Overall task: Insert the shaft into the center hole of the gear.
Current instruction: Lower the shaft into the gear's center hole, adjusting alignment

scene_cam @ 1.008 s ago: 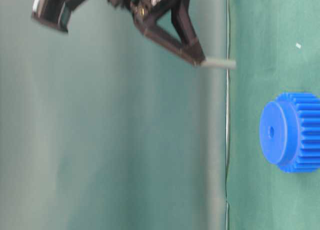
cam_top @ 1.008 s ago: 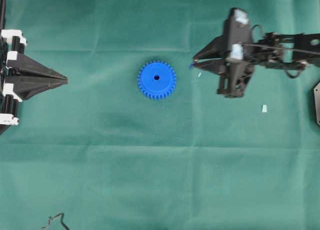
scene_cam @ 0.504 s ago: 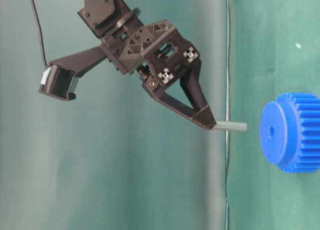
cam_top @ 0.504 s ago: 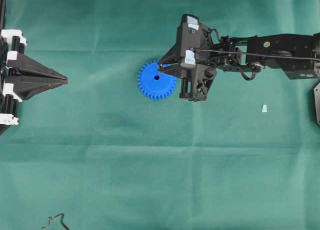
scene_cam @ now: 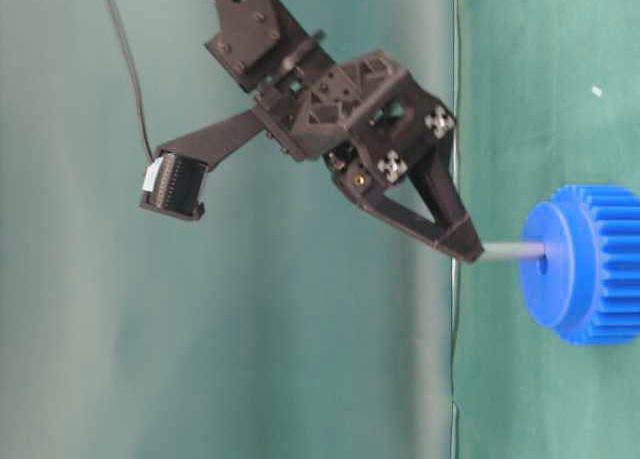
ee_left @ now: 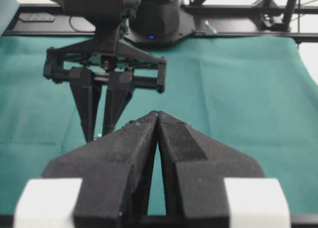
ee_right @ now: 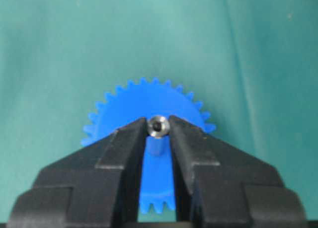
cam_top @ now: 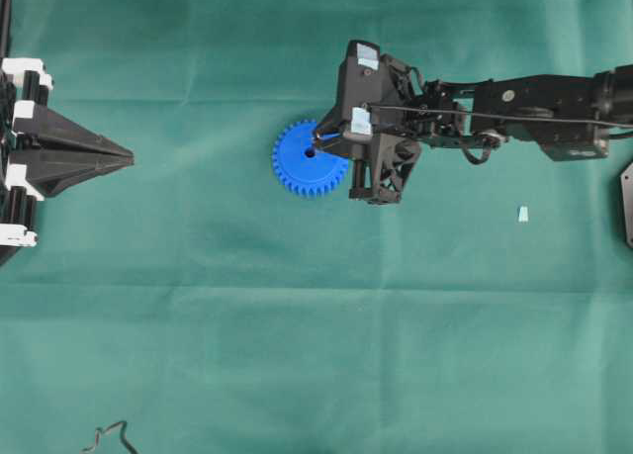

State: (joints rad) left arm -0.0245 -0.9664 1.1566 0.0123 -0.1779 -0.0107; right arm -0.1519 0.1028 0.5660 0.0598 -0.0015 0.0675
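Green cloth (cam_top: 297, 355): right hand (scene_cam: 478, 249), angled down, pinches shaft (scene_cam: 512, 249) at gear (scene_cam: 585, 264).

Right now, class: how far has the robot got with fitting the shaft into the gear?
Done: the right gripper has picked up the shaft and carried it to the gear. In hand: the shaft's tip sits at the center hole. Left: pushing it fully in and letting go. The left gripper stays shut, aside.
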